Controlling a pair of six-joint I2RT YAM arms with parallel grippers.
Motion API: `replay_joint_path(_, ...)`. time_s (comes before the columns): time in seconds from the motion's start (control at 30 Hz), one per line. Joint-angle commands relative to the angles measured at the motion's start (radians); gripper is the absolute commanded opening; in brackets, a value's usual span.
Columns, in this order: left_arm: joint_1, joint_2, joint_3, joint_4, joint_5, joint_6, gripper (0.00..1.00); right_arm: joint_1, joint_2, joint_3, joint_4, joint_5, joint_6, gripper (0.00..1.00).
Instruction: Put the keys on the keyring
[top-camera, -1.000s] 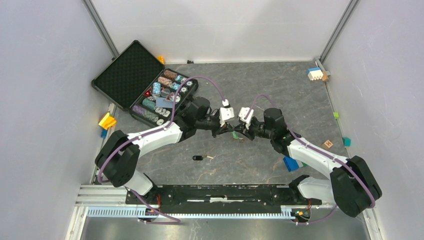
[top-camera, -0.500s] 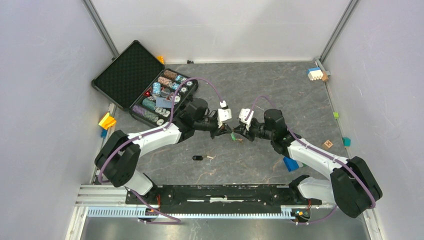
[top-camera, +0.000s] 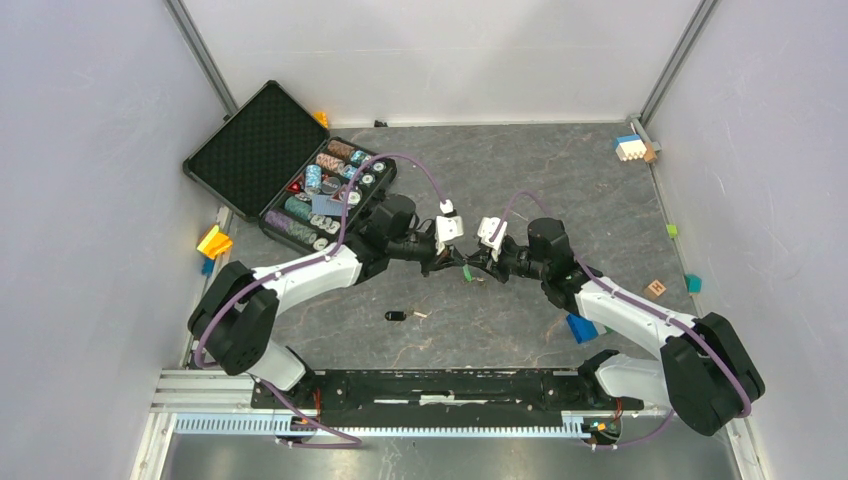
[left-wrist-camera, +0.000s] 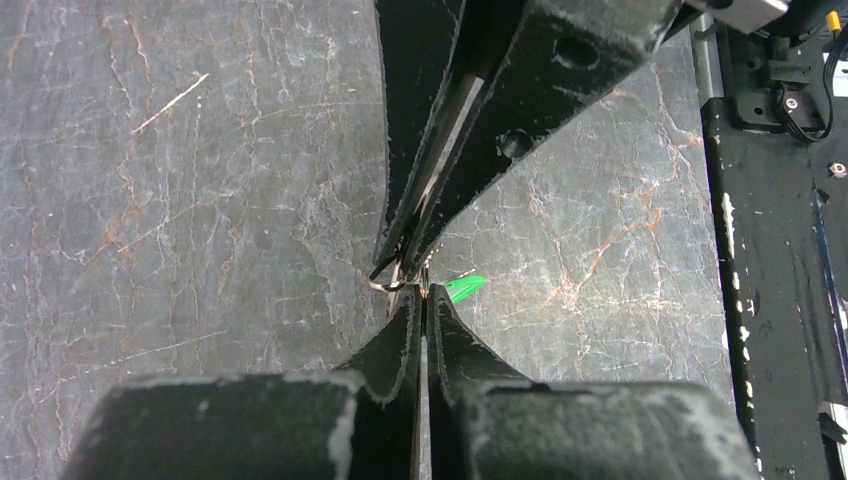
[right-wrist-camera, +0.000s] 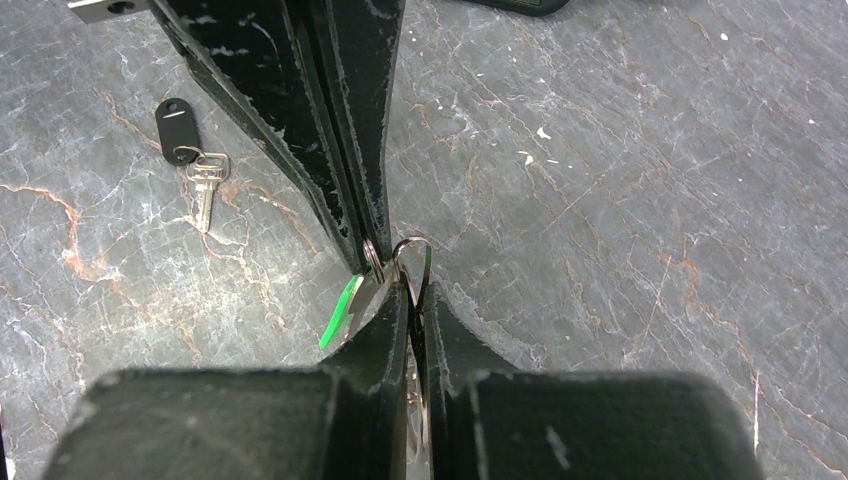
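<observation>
A dark grey marbled table (top-camera: 500, 335) sat boxed in by pale walls, and at its near edge a black rail (top-camera: 450, 385) carried both arm bases. Just beyond the rail, the black-headed key (top-camera: 396, 316) lay flat on the table with nothing touching it, and a blue block (top-camera: 581, 327) rested over by the right arm. Farther in, the two arms reached toward each other and met tip to tip above the middle of the table. The right gripper (right-wrist-camera: 412, 300) was clamped on the keyring (right-wrist-camera: 412, 239), whose wire loop stuck out past the fingertips. The left gripper (left-wrist-camera: 422, 305) was pinched fully closed right at that loop, though what it held between its tips could not be made out. The green-headed key (right-wrist-camera: 341, 310) hung just beside the meeting fingertips, off the table. Behind them, toward the far left, an open black case (top-camera: 250, 140) held rows of coloured chips (top-camera: 320, 190), and a small white block (top-camera: 629, 148) sat in the far right corner.
</observation>
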Motion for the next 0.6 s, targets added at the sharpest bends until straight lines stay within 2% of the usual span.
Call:
replay_joint_path(0.0,0.001,0.002,0.065,-0.01,0.027,0.043,0.02,-0.002,-0.014,0.001,0.043,-0.018,-0.002,0.0)
replay_joint_path(0.57,-0.003,0.029,0.076,-0.029,-0.017,0.056,0.02,-0.001,-0.012,0.003,0.042,-0.023,-0.002,0.0)
